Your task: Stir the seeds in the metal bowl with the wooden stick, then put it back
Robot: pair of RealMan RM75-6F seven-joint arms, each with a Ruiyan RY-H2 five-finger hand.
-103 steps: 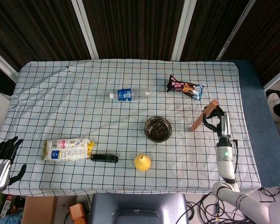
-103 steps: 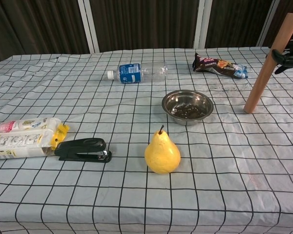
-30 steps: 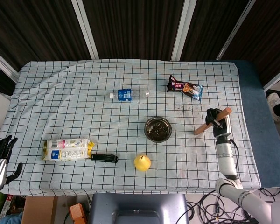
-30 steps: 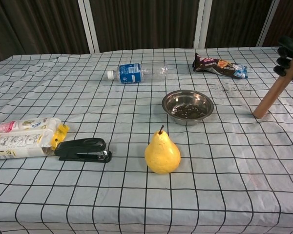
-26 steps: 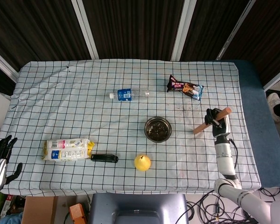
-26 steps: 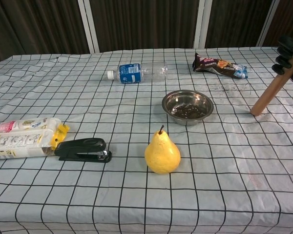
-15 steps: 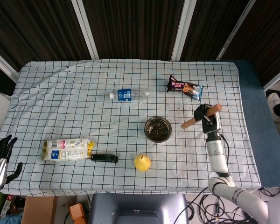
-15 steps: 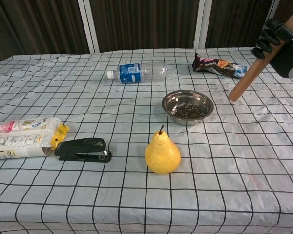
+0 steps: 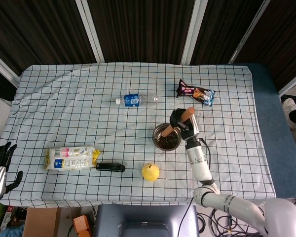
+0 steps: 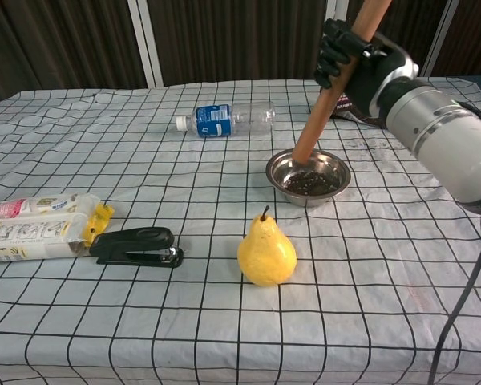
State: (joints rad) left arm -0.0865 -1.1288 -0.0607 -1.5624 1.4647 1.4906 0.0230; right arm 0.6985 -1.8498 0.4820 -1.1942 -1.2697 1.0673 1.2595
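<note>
The metal bowl (image 9: 163, 143) (image 10: 333, 185) with dark seeds sits near the table's middle. My right hand (image 9: 181, 120) (image 10: 354, 58) grips the wooden stick (image 9: 173, 129) (image 10: 324, 96) near its top. The stick slants down to the left, and its lower end sits over the bowl's left part, at or just above the seeds. My left hand (image 9: 1, 160) hangs off the table's left edge, fingers apart, holding nothing; the chest view does not show it.
A yellow pear (image 9: 150, 172) (image 10: 266, 250) stands just in front of the bowl. A black stapler (image 10: 135, 245) and a snack packet (image 10: 38, 228) lie at the left. A water bottle (image 10: 224, 118) and a dark snack bag (image 9: 195, 93) lie behind.
My right hand has carried the stick leftward from the table's right side to above the bowl, and the stick's lower end now dips into the bowl. The left hand has stayed still.
</note>
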